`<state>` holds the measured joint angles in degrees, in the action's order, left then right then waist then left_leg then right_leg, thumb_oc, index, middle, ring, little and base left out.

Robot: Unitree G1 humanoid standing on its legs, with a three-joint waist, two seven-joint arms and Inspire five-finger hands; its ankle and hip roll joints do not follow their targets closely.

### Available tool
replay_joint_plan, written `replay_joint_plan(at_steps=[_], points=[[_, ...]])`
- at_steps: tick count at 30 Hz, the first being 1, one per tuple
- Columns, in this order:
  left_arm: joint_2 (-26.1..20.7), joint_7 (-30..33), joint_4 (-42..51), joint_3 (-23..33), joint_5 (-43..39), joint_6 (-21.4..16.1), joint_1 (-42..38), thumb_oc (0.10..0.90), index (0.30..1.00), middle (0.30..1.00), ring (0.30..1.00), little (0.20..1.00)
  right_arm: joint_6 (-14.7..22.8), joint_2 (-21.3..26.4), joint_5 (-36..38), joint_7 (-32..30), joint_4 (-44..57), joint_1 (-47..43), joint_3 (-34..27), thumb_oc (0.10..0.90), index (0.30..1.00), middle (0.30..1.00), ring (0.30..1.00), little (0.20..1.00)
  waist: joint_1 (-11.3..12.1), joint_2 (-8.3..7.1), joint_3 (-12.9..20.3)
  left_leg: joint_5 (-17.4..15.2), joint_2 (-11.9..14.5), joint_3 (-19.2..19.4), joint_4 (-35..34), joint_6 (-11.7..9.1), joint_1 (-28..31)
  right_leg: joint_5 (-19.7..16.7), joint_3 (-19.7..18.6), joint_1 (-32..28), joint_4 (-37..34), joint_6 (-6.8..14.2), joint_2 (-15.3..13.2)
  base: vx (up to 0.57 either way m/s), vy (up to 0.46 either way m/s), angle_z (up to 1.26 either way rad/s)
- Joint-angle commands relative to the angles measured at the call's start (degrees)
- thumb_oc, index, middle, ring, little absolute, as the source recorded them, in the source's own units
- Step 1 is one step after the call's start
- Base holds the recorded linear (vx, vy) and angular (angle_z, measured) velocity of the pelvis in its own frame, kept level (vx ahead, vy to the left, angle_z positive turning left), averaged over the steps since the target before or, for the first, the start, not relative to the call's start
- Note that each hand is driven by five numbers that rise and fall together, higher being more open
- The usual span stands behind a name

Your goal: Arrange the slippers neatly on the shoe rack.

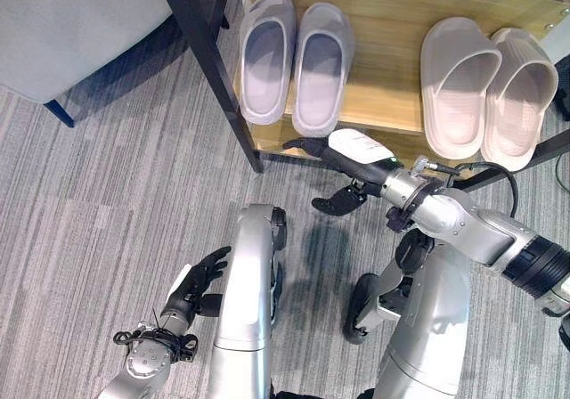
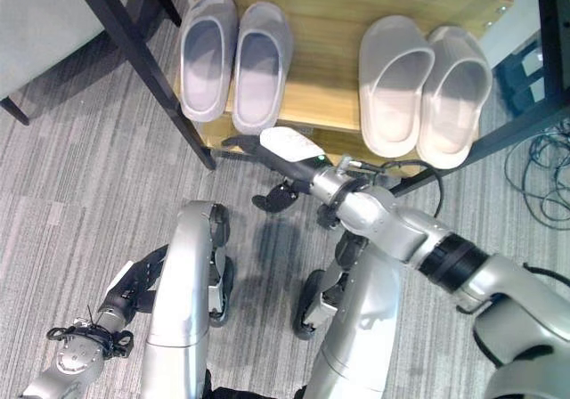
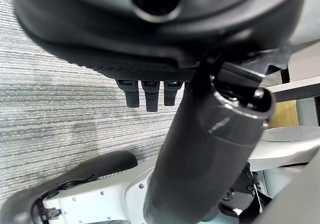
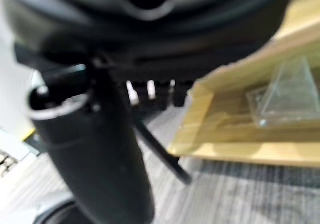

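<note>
Two pairs of slippers lie side by side on the wooden shoe rack shelf [image 1: 392, 25]: a lavender-grey pair [image 1: 294, 61] at the left and a pale beige pair [image 1: 485, 87] at the right, toes toward the back. My right hand [image 1: 352, 161] reaches to the shelf's front edge just below the lavender pair, fingers straight, open and holding nothing. Its wrist view looks past the fingers [image 4: 150, 91] at the shelf's wooden edge [image 4: 240, 109]. My left hand [image 1: 200, 279] hangs low at the lower left over the carpet, its fingers [image 3: 145, 96] relaxed and empty.
A black frame post [image 1: 209, 61] of the rack slants down left of the lavender pair. A grey seat [image 1: 71, 16] with a blue leg stands at the upper left. Loose cables [image 2: 543, 167] lie on the striped grey carpet right of the rack.
</note>
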<state>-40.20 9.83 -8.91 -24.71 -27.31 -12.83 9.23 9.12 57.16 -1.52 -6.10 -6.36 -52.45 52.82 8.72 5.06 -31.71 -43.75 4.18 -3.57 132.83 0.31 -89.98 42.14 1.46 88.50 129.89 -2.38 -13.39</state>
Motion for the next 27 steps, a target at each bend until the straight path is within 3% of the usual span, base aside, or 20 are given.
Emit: replay_joint_plan(at_steps=[1, 6, 12, 19, 27], points=[[1.42, 1.85, 4.56, -1.94, -1.07, -5.35, 3.46, 0.8, 0.9, 0.9, 0.9, 0.9, 1.77, 0.53, -4.43, -6.41, 2.66, -1.83, -7.48, 0.8, 0.9, 0.9, 0.9, 0.9, 3.1, 2.11, 1.91, 1.01, -3.7, -2.19, -8.95, -2.62, 0.02, -4.87, -4.9, 1.45, -5.06, -0.44, -3.41, 0.0, 0.0, 0.0], [1.62, 2.17, 4.41, -1.79, -1.05, -5.22, 3.69, 0.8, 0.9, 0.9, 0.9, 0.9, 1.44, -0.44, -5.85, -7.35, 2.35, -0.94, -8.61, 0.8, 0.9, 0.9, 0.9, 0.9, 3.1, 2.15, 1.91, 1.0, -3.67, -2.21, -8.89, -2.56, 0.02, -4.96, -4.73, 1.45, -5.06, -0.46, -3.52, 0.0, 0.0, 0.0], [1.61, 1.17, 4.62, -1.65, -0.93, -4.81, 3.12, 0.8, 0.9, 0.9, 0.9, 0.9, 3.52, -0.16, 3.06, -2.35, 6.39, 0.26, -8.48, 0.8, 0.9, 0.9, 0.9, 0.9, 3.06, 1.8, 1.91, 1.03, -3.87, -2.12, -8.75, -2.69, 0.02, -4.95, -4.9, 1.45, -4.83, -0.35, -3.45, 0.0, 0.0, 0.0], [0.98, -1.38, 5.9, -1.62, -0.41, -4.75, 2.61, 0.8, 0.9, 0.9, 0.9, 0.9, 6.01, 6.2, 16.45, 7.14, 14.93, -0.87, -3.86, 0.8, 0.9, 0.9, 0.9, 0.9, 2.47, 0.94, 1.91, 1.2, -3.8, -2.2, -8.45, -3.15, 0.02, -4.89, -5.27, 1.45, -4.59, -0.2, -3.31, 0.0, 0.0, 0.0], [1.3, -1.56, 6.45, -0.07, -0.25, -5.33, 3.11, 0.8, 0.9, 0.9, 0.9, 0.9, 7.35, 13.47, 17.09, 7.79, 19.97, -1.8, -2.6, 0.8, 0.9, 0.9, 0.9, 0.9, 1.49, -0.18, 1.91, 1.87, -3.85, -2.49, -8.9, -3.6, 0.02, -4.81, -5.3, 1.45, -4.56, -0.42, -3.46, 0.0, -0.008, 0.0]])
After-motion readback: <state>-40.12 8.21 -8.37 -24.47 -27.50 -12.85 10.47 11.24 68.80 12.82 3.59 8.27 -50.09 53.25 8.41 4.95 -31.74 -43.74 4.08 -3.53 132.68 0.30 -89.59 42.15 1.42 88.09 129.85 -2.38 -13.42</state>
